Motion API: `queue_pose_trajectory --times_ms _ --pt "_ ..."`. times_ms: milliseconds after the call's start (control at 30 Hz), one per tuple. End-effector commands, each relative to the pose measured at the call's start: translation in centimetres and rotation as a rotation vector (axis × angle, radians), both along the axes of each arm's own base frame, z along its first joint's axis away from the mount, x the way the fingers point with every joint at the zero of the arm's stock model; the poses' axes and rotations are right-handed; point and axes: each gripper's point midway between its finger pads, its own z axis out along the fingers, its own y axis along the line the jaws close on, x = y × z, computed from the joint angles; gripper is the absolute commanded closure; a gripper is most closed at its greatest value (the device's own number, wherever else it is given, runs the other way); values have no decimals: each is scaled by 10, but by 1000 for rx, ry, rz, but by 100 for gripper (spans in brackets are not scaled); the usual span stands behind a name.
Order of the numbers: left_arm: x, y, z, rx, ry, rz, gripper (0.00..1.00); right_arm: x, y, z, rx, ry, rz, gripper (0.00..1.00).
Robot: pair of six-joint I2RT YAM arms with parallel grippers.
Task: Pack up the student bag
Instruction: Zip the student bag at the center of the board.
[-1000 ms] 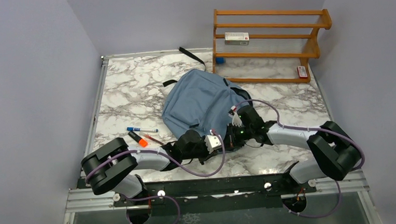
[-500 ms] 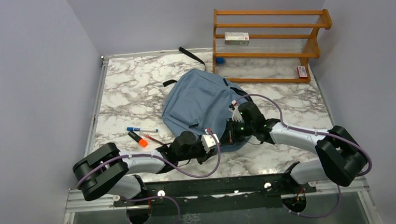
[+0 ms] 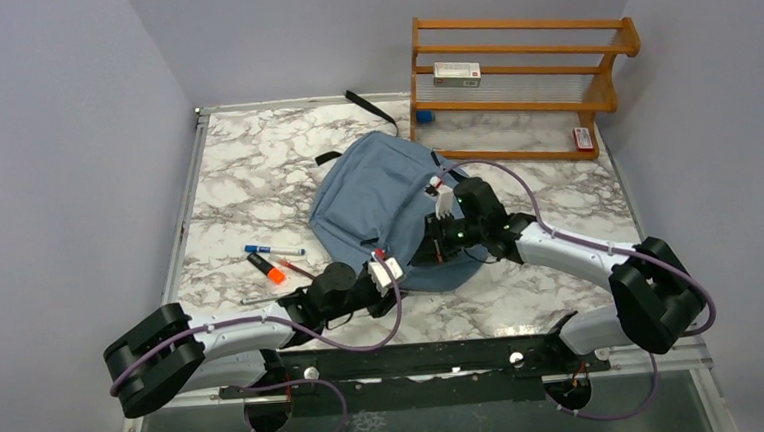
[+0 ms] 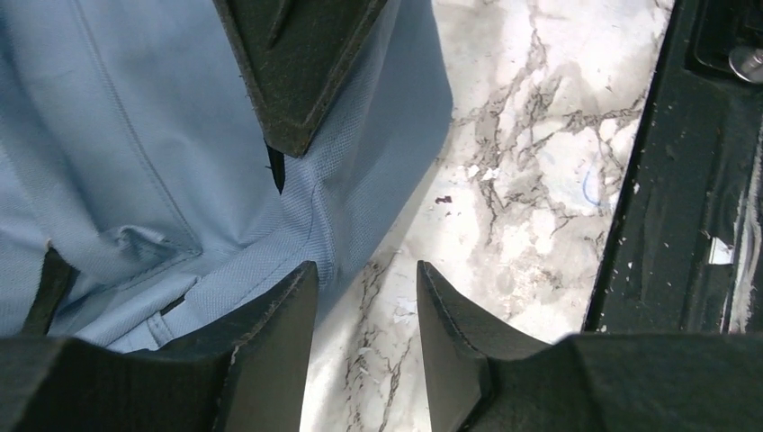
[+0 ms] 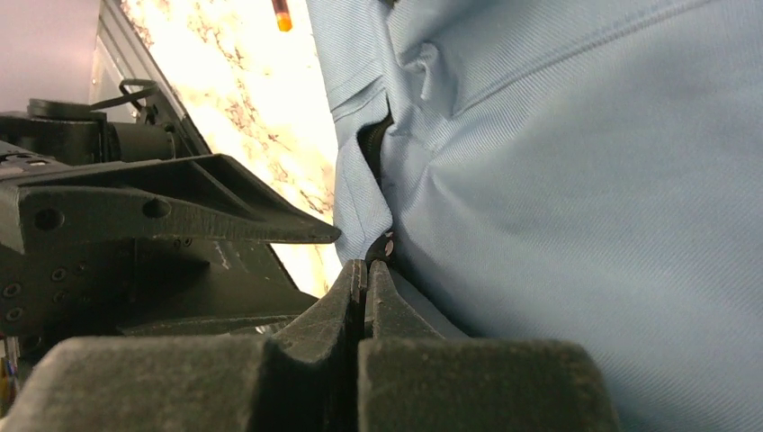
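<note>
Right claw [image 5: 364, 265] pinches the blue bag [image 3: 382, 191] at its zipper; left claw [image 4: 366, 270] partly open, empty.
Left claw hovers just beside the bag's near edge, close to the right claw. The bag lies in the middle of the tabletop [image 3: 246, 184], pens [image 3: 275, 251] to its left.

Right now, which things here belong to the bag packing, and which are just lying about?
In the job:
bag
left gripper, open beside it
right gripper, shut at its zipper edge
pens, probably to go in

Lying about:
rack
white box on it
red thing
blue thing
</note>
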Motion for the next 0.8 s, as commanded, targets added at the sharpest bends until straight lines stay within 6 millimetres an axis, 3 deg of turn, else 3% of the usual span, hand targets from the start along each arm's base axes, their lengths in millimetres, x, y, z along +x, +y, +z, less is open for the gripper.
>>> queue_pose_trajectory --times_ms 0,267,533,767 --pt "9 13 0 0 -14 97 53 10 16 22 61 -124 131 99" --pt "21 14 4 -4 -28 162 47 -5 4 12 14 -118 178 100" --pt "4 -23 19 -54 -45 -51 44 -11 -9 -10 -44 -31 85 99" --pt "5 -36 11 -28 -45 -99 44 -14 -2 -13 2 35 62 99"
